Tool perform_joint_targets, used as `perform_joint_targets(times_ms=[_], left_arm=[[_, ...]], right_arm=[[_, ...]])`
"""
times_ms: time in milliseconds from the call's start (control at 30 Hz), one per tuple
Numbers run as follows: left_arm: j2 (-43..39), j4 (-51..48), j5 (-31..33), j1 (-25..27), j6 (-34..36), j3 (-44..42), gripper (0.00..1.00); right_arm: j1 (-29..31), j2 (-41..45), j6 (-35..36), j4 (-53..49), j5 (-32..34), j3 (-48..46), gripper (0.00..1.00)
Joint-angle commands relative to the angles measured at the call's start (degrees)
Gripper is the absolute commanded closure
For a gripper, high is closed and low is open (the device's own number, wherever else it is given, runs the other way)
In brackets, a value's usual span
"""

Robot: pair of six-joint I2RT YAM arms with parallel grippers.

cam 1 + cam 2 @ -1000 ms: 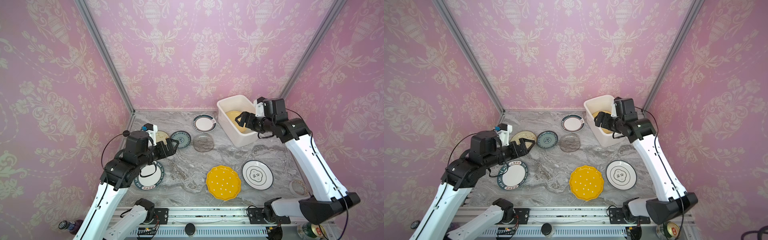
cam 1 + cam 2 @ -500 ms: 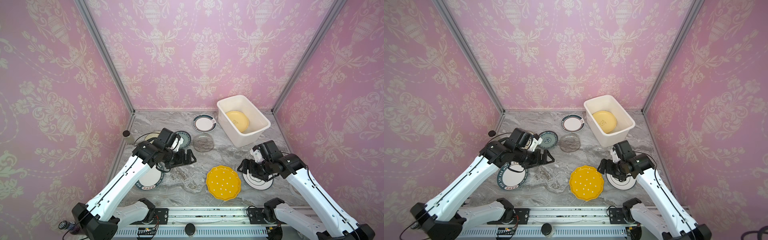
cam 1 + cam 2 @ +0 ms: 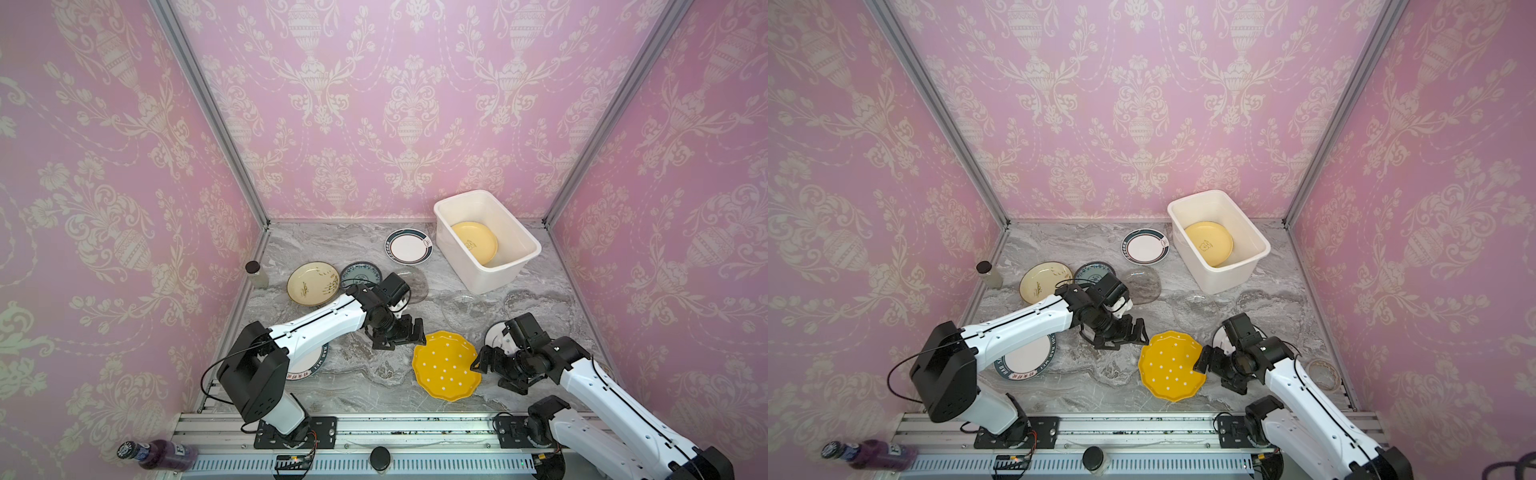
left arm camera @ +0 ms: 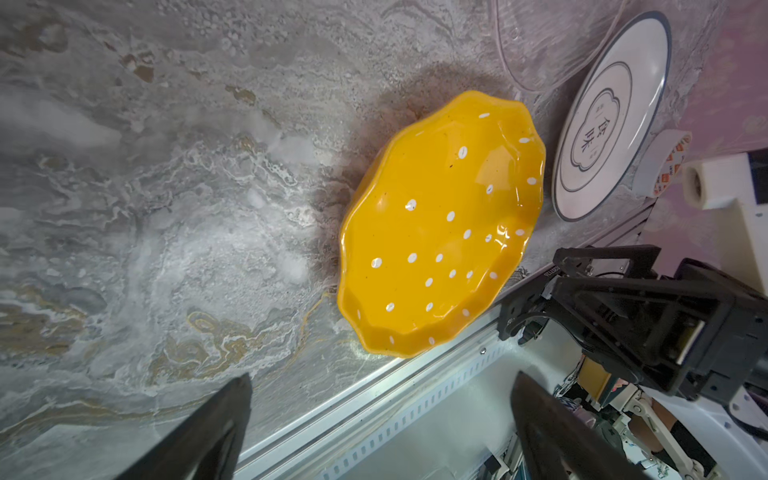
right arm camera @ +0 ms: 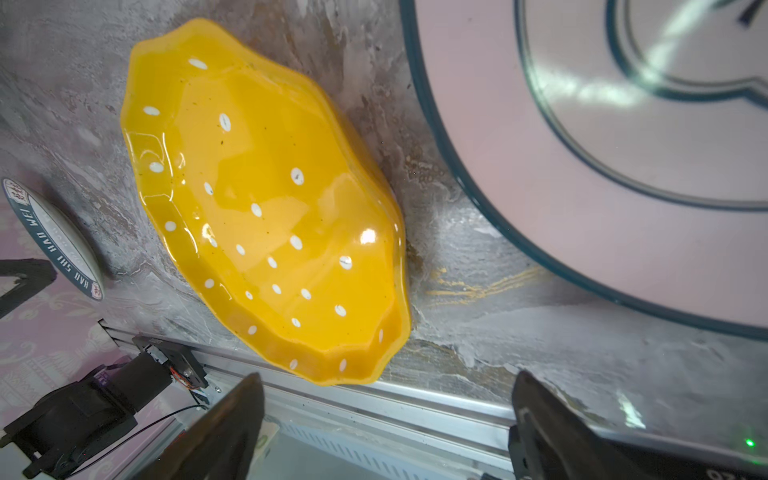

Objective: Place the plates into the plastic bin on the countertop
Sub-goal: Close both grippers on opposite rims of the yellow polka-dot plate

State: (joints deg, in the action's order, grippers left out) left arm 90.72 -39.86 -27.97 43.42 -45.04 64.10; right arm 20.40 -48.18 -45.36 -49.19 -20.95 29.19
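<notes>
Both tools w/ jaws wide apart, nothing held: left tool (image 3: 403, 336) just beside the far-left rim of the dotted yellow plate (image 3: 446, 365), right tool (image 3: 492, 370) at its right rim, contact can't be told. That plate lies flat on the bench (image 3: 353, 241) near the front, well apart from the plastic bin (image 3: 494, 278) at back right, which holds one pale yellow plate (image 3: 473, 247). Also on bench: dark-rimmed white plate (image 3: 409, 246) just beside bin; cream plate (image 3: 312, 282), teal plate (image 3: 360, 274) & smoky glass plate (image 3: 417, 282) in a row; lettered-rim plate (image 3: 307, 368) partly under left arm.
</notes>
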Motion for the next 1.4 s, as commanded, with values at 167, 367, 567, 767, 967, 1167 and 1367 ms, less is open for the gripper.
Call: perform_joint_targets(times_ms=[167, 367, 567, 767, 967, 1167, 1367], left_arm=[[4.41, 14.16, -7.49, 0.35, -9.75, -2.83, 0.01], [6.12, 15.1, -7.01, 0.35, -12.7, -3.61, 0.01], [11.08, 13.71, -7.72, 0.54, -13.55, -1.72, 0.02], [12.56, 16.81, -9.91, 0.63, -15.17, -2.64, 0.01], [14.66, 18.55, -12.58, 0.67, -15.93, -2.66, 0.01], [14.86, 20.1, -13.3, 0.65, -16.62, -3.49, 0.01], [15.12, 20.63, -13.96, 0.65, -16.75, -3.52, 0.01]], right_arm=[[0.43, -0.53, -4.88, 10.53, -3.41, -6.31, 0.05], [0.38, 0.28, -6.94, 16.09, -6.01, -9.55, 0.05], [0.43, -0.85, -8.12, 19.84, -7.95, -11.23, 0.05], [0.43, -0.96, -9.2, 22.6, -9.23, -12.25, 0.05], [0.43, -2.08, -10.27, 26.39, -11.02, -13.59, 0.05], [0.42, -0.17, -10.6, 29.77, -13.17, -13.98, 0.05], [0.43, 5.6, -13.38, 34.75, -15.65, -15.5, 0.08]])
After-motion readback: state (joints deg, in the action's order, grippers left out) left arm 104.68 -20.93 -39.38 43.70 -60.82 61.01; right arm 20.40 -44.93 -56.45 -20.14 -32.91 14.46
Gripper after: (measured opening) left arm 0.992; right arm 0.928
